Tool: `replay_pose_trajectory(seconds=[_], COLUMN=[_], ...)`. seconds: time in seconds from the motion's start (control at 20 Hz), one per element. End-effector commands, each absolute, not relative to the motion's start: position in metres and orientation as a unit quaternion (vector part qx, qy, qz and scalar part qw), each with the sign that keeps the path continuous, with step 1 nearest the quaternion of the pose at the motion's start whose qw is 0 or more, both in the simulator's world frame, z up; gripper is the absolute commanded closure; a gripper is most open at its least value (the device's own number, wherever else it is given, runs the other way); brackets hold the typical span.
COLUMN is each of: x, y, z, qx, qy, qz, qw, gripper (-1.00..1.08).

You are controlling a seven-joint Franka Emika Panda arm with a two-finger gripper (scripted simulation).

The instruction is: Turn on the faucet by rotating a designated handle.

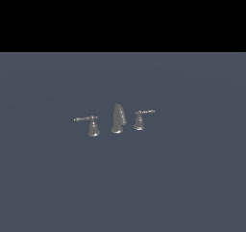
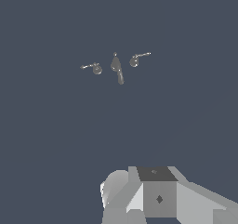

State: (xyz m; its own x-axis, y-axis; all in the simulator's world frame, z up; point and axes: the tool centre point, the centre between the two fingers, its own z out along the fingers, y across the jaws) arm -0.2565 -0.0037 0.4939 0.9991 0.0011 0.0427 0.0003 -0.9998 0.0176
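Observation:
The faucet is a small grey metal three-piece set on a flat dark grey-blue floor. Its tall curved spout (image 1: 117, 119) stands in the middle. The handle (image 1: 139, 121), the smaller one with the shorter lever, stands at the exterior view's right of the spout. The larger twin handle (image 1: 92, 126) with the longer lever stands at the left. The wrist view shows the spout (image 2: 116, 67), the handle (image 2: 135, 59) and the twin (image 2: 95, 68) small and far off. Only the grey body of my gripper (image 2: 158, 195) shows, far from the faucet. Its fingers are hidden.
The dark floor (image 1: 123, 187) runs flat all around the faucet, with a black band of background above its far edge. The arm is out of the exterior view.

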Motion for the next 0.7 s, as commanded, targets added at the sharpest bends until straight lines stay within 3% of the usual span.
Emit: replay_pose_trajectory(seconds=[0.0,0.65], x=[-0.256,-0.231], y=[-0.004,0.006], z=[0.494,0.461], qx=[1.0,0.998], qy=[0.0,-0.052], qz=[0.021,0.02], qw=[0.009,0.008], gripper=[1.08,1.08])
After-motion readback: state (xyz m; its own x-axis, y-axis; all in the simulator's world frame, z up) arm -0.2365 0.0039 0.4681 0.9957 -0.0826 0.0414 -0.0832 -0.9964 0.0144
